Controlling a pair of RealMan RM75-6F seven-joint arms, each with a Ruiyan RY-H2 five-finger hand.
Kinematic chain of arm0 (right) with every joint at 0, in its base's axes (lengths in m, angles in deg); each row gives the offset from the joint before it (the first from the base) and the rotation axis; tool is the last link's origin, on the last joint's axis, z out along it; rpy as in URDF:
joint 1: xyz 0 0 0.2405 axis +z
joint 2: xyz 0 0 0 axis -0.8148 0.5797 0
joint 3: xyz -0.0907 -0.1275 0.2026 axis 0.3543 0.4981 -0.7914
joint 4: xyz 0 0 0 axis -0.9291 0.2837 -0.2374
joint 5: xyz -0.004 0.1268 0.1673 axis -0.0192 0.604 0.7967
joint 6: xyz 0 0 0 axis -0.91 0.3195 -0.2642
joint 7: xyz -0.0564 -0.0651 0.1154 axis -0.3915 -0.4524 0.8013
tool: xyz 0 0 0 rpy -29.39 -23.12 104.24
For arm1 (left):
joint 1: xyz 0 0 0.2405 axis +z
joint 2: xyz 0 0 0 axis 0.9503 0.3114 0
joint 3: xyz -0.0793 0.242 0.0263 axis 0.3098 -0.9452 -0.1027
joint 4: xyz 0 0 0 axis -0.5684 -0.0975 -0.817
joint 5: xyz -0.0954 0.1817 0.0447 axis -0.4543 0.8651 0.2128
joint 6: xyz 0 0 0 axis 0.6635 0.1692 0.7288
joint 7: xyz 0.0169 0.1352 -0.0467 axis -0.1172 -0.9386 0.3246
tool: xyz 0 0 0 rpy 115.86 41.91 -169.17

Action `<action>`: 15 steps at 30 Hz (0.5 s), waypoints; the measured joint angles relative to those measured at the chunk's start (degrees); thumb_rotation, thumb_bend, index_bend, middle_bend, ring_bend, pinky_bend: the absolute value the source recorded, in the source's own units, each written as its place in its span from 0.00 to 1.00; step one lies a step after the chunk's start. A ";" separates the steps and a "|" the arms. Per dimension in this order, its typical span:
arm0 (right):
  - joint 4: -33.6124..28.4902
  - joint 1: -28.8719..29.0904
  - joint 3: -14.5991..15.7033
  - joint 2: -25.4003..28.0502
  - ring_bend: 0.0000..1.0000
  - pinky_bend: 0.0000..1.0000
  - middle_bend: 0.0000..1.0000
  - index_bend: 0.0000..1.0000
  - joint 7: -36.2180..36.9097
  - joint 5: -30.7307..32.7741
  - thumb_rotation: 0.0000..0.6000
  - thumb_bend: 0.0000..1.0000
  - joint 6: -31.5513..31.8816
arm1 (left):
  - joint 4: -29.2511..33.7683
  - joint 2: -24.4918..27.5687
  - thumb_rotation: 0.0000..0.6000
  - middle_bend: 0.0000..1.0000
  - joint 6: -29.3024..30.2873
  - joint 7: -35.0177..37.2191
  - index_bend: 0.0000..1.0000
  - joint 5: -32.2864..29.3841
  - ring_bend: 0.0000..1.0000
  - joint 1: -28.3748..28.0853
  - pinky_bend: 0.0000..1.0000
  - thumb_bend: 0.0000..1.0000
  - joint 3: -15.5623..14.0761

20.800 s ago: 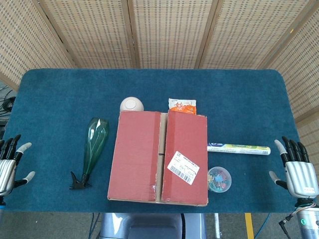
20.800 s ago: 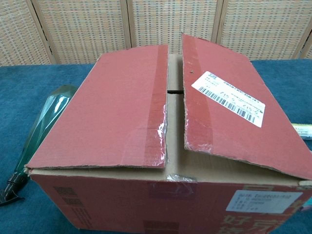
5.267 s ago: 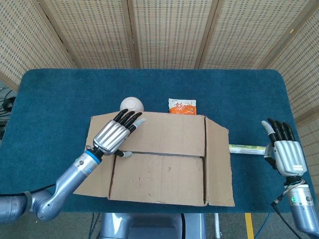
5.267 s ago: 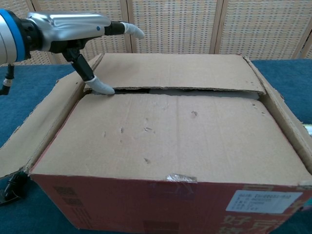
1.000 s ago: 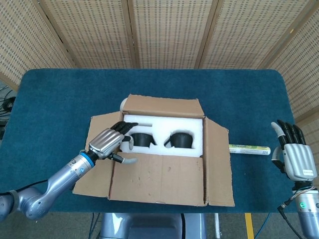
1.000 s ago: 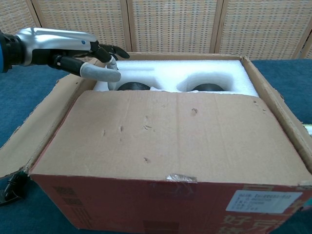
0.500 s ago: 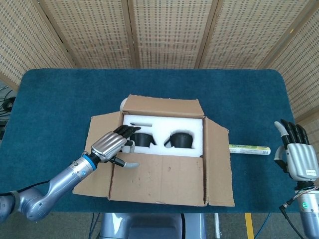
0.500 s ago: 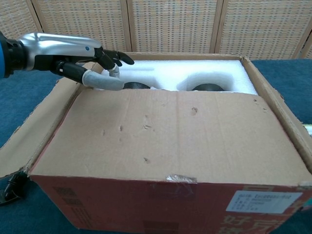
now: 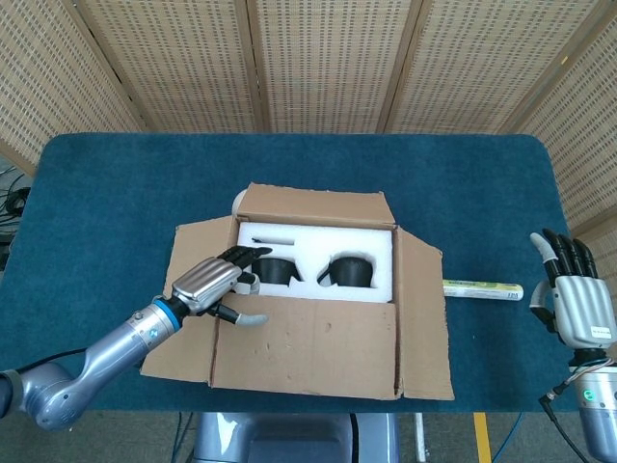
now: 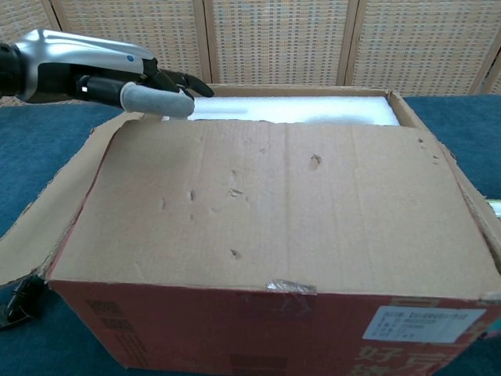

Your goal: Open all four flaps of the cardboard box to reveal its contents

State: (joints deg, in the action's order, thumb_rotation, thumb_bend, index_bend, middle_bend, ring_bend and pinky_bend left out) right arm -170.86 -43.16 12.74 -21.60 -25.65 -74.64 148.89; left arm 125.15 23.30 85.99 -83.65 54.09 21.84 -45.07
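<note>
Because the near flap [image 10: 266,204] is the last of four not yet folded back, the left hand [image 9: 214,283] sits at that flap's left corner, thumb lying over the top face and the other fingers [image 10: 178,81] reaching past the free edge, apparently hooked under it to lift it; whether they truly pinch the cardboard I cannot tell. The box [image 9: 313,294] stands in the middle of the table [image 9: 106,183], directly in front of this hand and far to the side of the right hand [image 9: 572,299], which hangs at the table's edge with fingers spread, holding nothing, probably kept clear while the other works. Three flaps are open: one lies out beneath the left wrist, one lies folded outward beyond the fingertips, one slopes toward the right hand. Inside, one white foam insert [image 9: 318,256] cradles two dark round objects [image 9: 347,270], held snug for shipping. Between box and right hand lies one long tube [image 9: 482,287].
</note>
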 measured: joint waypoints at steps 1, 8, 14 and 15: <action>-0.03 0.04 -0.03 -0.01 0.00 0.00 0.05 0.07 -0.08 0.04 1.00 0.88 -0.05 | 0.29 0.51 0.27 0.00 -0.58 1.74 0.56 0.25 0.00 0.11 0.00 0.10 0.36; -0.23 0.33 -0.17 -0.14 0.00 0.00 0.05 0.07 -0.66 0.29 1.00 0.88 -0.38 | 1.69 3.42 0.27 0.00 -4.26 12.17 0.56 2.81 0.00 0.97 0.00 0.10 2.66; -0.33 0.47 -0.24 -0.29 0.00 0.00 0.05 0.07 -1.17 0.44 1.00 0.88 -0.48 | 2.53 5.70 0.27 0.00 -8.35 22.60 0.56 6.42 0.00 1.78 0.00 0.10 4.66; -0.37 0.48 -0.24 -0.29 0.00 0.00 0.05 0.07 -1.26 0.45 1.00 0.88 -0.47 | 2.65 6.00 0.27 0.00 -9.00 24.32 0.56 7.03 0.00 1.91 0.00 0.10 4.96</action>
State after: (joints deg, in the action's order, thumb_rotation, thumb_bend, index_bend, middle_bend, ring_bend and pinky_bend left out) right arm -171.23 -42.68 12.50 -21.89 -26.91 -74.19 148.42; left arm 127.80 29.31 76.99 -59.32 61.12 23.75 -40.10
